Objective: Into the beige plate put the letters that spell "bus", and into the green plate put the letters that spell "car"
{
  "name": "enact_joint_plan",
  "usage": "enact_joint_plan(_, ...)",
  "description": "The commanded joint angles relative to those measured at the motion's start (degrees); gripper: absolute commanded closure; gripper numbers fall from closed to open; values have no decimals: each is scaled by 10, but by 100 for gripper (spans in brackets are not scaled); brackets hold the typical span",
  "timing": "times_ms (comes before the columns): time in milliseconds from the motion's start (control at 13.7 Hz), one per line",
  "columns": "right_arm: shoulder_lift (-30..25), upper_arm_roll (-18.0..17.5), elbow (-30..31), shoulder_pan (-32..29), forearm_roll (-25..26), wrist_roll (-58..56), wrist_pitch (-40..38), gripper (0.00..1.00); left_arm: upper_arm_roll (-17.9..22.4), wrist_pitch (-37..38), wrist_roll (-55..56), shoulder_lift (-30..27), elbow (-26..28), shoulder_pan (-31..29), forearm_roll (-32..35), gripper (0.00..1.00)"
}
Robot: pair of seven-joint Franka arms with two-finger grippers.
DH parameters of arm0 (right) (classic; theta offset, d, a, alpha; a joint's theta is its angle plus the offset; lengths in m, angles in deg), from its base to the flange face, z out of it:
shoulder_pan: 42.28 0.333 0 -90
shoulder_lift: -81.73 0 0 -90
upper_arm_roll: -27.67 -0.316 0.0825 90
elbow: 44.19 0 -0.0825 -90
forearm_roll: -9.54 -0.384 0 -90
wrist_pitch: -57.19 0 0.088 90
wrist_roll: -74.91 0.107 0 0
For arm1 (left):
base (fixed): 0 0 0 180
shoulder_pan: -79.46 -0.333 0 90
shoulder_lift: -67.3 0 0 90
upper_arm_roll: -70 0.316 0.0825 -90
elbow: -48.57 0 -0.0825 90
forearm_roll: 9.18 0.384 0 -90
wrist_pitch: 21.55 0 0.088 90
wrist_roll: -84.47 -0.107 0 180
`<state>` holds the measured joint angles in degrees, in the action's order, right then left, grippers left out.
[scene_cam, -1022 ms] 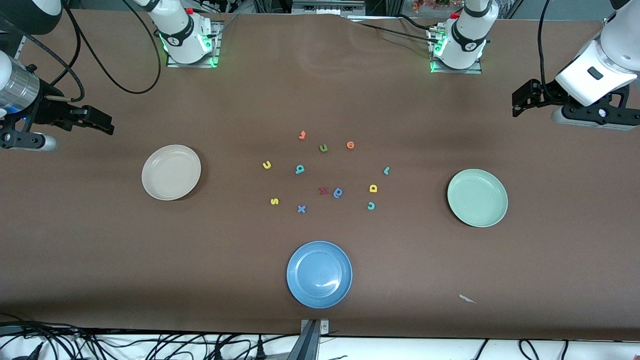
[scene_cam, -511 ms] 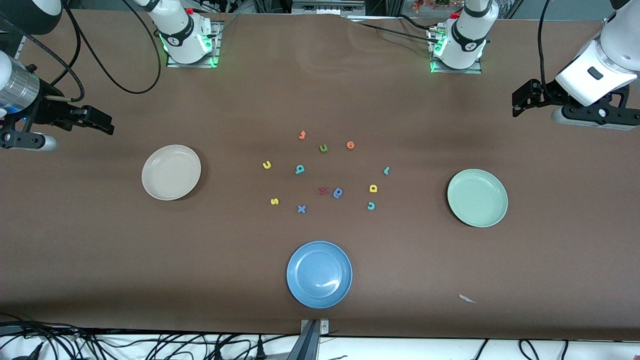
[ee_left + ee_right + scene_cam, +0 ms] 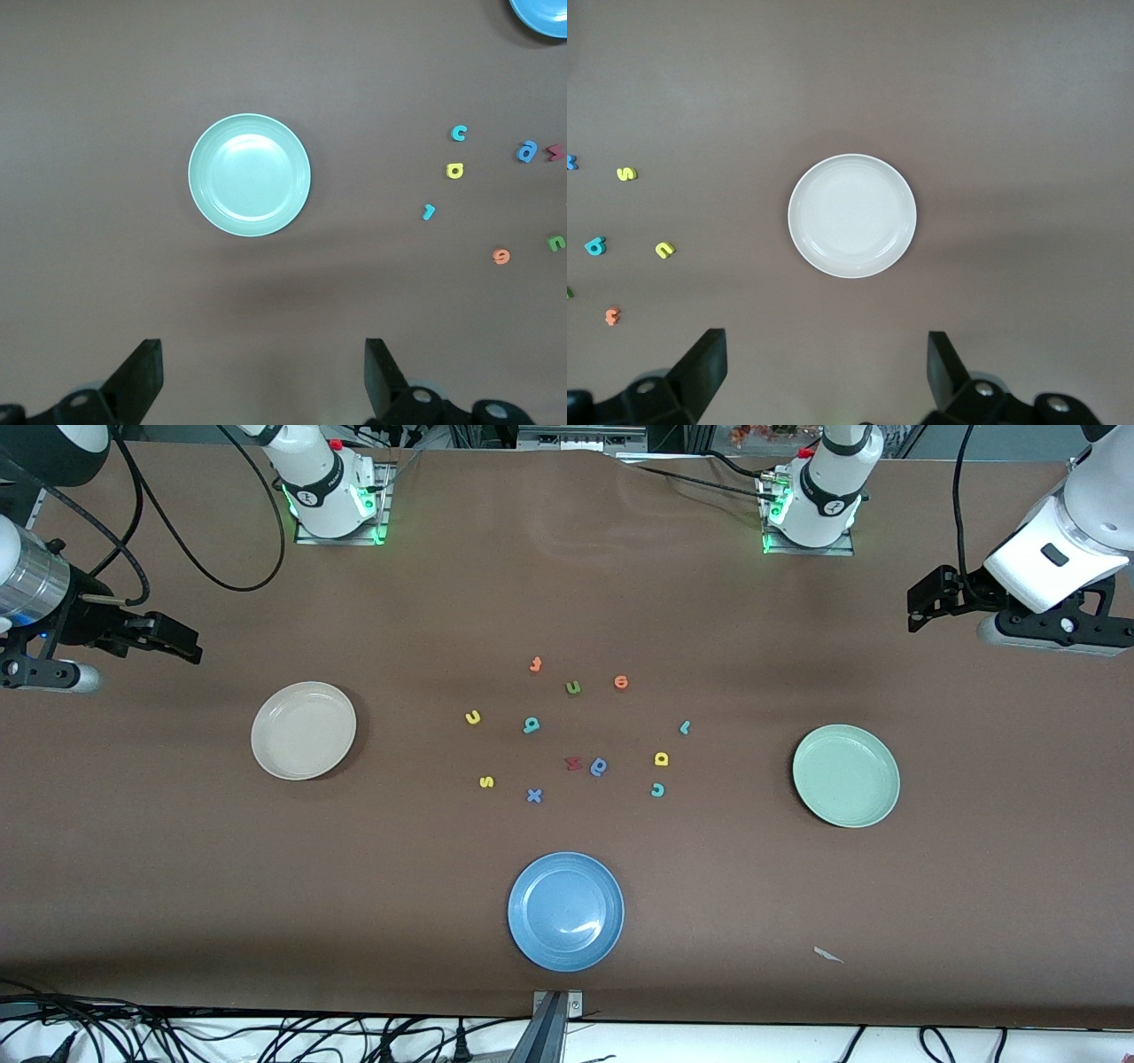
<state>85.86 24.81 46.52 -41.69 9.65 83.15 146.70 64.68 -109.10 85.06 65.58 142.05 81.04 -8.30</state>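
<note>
Left gripper (image 3: 261, 376): jaws wide, empty, high above bare table near green plate (image 3: 846, 776).
Right gripper (image 3: 824, 372): likewise spread, near beige plate (image 3: 303, 731).
Letters: clustered well away from both grippers.
Risk: green u (image 3: 573, 687) confused with yellow u (image 3: 473, 717); dark blue letter (image 3: 600, 766) with teal b (image 3: 531, 725).

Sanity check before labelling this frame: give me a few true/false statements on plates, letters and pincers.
1. The beige plate holds no letters. True.
2. The teal c lies in the green plate. False: it lies on the table, apart from that plate.
3. The left pincer is open. True.
4. The right pincer grips the yellow s. False: it is open and holds nothing; the s lies on the table.
5. The blue plate is the plate nearest the front camera. True.
</note>
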Motion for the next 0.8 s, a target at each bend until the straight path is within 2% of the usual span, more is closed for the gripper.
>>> enact_joint_plan(0,-1,-2,-6,-7,-12,-7,-11,0,1,12,-16,7,-16,-3,-10,0)
enact_joint_plan(730,-1,-2,-6,-8,-12,-5,-19,0,1,12,-16,7,-16,-3,-10,0)
